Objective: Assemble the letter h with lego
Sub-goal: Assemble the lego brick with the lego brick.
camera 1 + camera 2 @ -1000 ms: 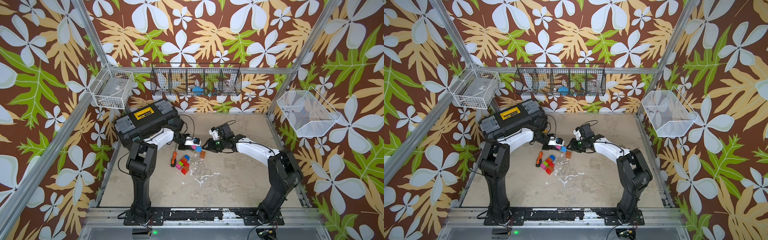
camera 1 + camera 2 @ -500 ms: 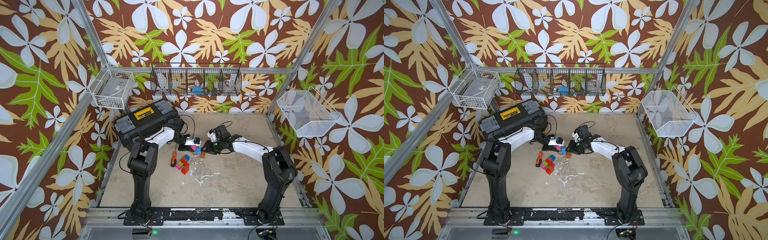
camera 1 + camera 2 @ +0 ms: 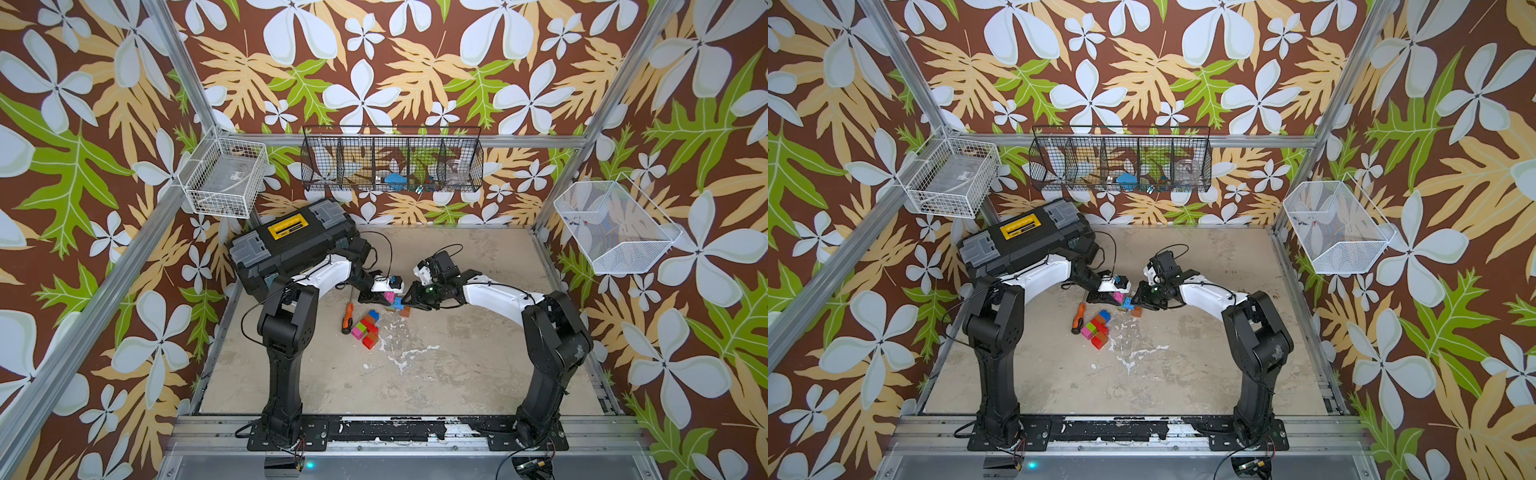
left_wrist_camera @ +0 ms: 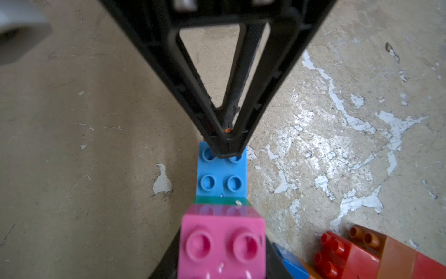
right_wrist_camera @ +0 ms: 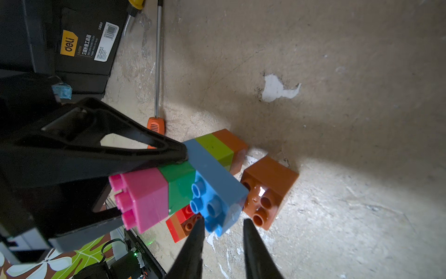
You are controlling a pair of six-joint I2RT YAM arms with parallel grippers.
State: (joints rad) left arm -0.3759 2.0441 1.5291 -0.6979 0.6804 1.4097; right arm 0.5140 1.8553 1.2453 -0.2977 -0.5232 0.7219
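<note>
Left gripper [image 5: 144, 190] clamps pink end of light, stiff, slick lego stack [image 5: 181, 183] mid-frame; right gripper [image 5: 223, 223] part-open at blue brick [image 5: 217, 193], so pinch flat sides.

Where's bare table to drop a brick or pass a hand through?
Free: the front half of the table, from the loose bricks to the near edge; the back right corner behind the right arm. Crowded: the middle, where the left gripper, right gripper, brick column and screwdriver bunch up, toolbox behind.
</note>
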